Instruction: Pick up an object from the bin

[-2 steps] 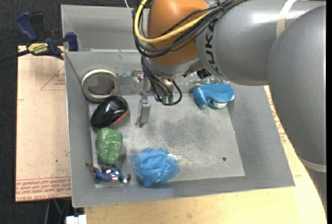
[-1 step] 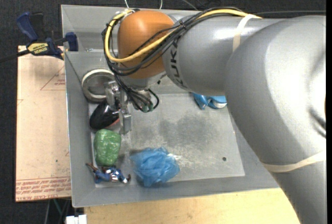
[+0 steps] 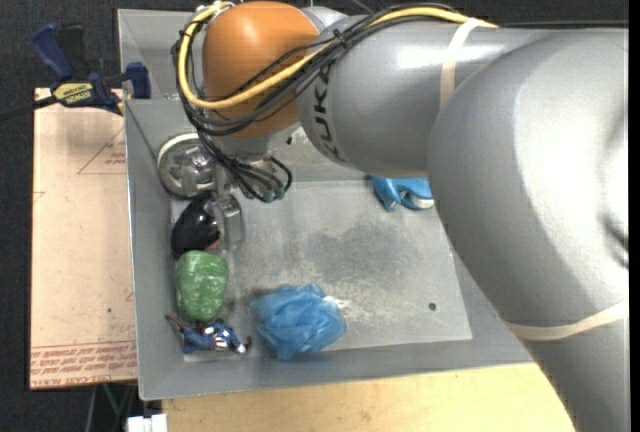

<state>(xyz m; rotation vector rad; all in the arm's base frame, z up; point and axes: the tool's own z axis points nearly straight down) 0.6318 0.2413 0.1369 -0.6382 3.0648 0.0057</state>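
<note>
My gripper (image 3: pixel 228 212) hangs low over the left side of the bin, under the orange wrist cover. Its tip is right beside a glossy black rounded object (image 3: pixel 194 230) that lies against the left wall, and I cannot tell whether they touch. Just behind the gripper lies a round silver metal disc (image 3: pixel 183 165). A green lumpy face-shaped object (image 3: pixel 202 284) sits directly in front of the black one.
A crumpled blue bag-like lump (image 3: pixel 297 321) lies near the front edge. A small blue and red toy figure (image 3: pixel 211 339) is in the front left corner. A light blue object (image 3: pixel 402 192) is partly hidden under the arm, which covers the bin's right side.
</note>
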